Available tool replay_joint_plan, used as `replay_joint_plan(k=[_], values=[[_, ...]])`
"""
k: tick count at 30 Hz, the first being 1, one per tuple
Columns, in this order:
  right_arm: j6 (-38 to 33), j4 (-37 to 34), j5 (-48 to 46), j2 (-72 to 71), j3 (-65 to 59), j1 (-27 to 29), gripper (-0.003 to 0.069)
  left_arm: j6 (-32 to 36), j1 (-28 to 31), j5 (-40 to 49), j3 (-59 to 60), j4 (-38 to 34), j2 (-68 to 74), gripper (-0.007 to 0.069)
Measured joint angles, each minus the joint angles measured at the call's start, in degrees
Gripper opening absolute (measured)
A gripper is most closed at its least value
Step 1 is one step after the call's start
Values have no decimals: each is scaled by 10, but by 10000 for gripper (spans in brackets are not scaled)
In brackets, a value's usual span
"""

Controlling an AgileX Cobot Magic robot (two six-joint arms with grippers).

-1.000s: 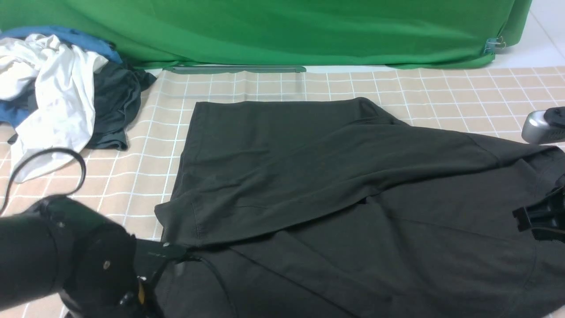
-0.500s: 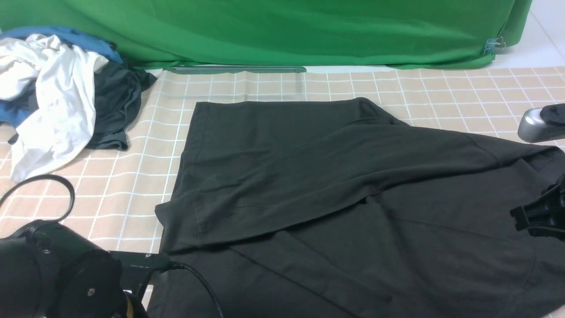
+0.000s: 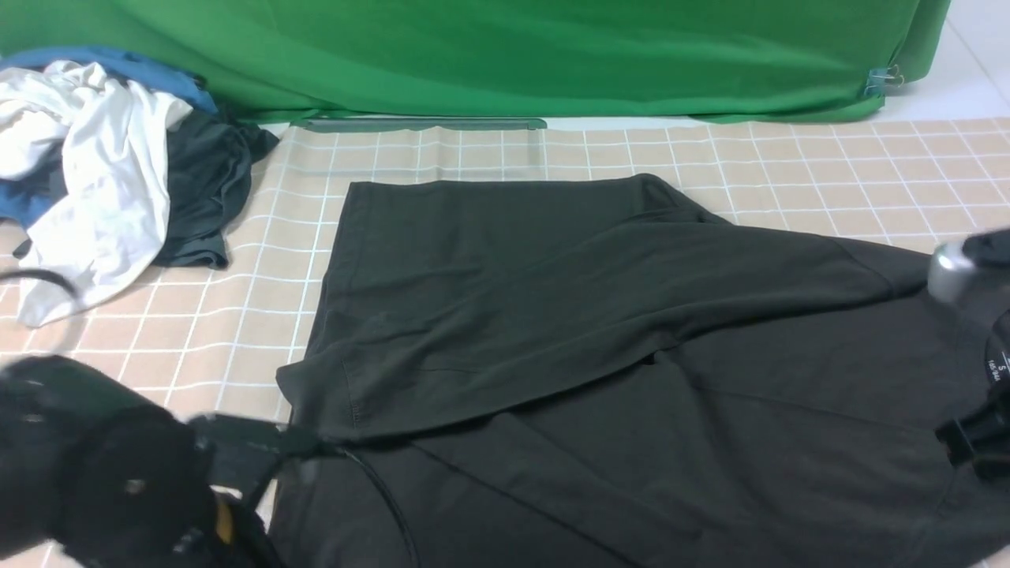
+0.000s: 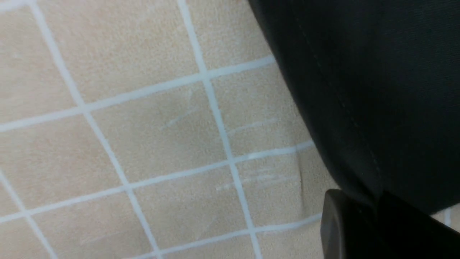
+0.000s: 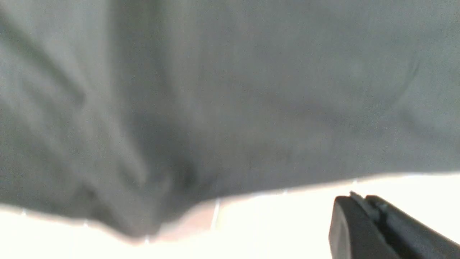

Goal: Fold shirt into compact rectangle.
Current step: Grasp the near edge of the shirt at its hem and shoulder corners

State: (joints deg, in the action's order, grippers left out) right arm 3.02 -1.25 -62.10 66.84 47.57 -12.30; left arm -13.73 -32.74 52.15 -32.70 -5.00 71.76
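Note:
The black shirt (image 3: 552, 315) lies spread over the checkered table (image 3: 473, 154), one part folded across its middle. A white size label (image 3: 1000, 364) shows at its right end. My left gripper (image 3: 304, 451) sits at the near left corner of the shirt. In the left wrist view the left gripper (image 4: 377, 203) has its jaws closed, with the hemmed edge of the shirt (image 4: 377, 90) running in between them. My right gripper (image 3: 969, 442) hangs at the right edge over the shirt. In the right wrist view the right gripper (image 5: 359, 201) has its jaws together, apart from the shirt (image 5: 215, 90).
A pile of white, blue and dark grey clothes (image 3: 95, 158) lies at the back left. A green backdrop (image 3: 505, 55) closes off the far edge. A black cable (image 3: 31, 278) loops over the table at the left. A silver part of the right arm (image 3: 951, 268) juts in.
My left arm drew back to the left, then returned to the shirt's corner and shut on it. My right gripper dropped nearer the front edge, and the size label came into view.

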Motion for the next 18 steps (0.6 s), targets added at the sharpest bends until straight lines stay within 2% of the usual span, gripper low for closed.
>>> replay_joint_plan(k=[5,6,9,11,14,18], values=[[0,-40,-18,-1,-37,0,221,-43,0,41,0,41,-71,32],[0,-52,4,-1,-65,0,309,-49,0,53,0,50,-89,32],[3,-74,65,-1,-128,0,459,-58,0,62,0,50,-112,32],[4,-86,101,0,-159,0,518,-59,0,63,0,50,-116,32],[15,-92,144,10,-180,0,559,-59,0,65,0,50,-116,32],[22,-94,180,30,-183,0,568,-59,0,66,0,57,-116,32]])
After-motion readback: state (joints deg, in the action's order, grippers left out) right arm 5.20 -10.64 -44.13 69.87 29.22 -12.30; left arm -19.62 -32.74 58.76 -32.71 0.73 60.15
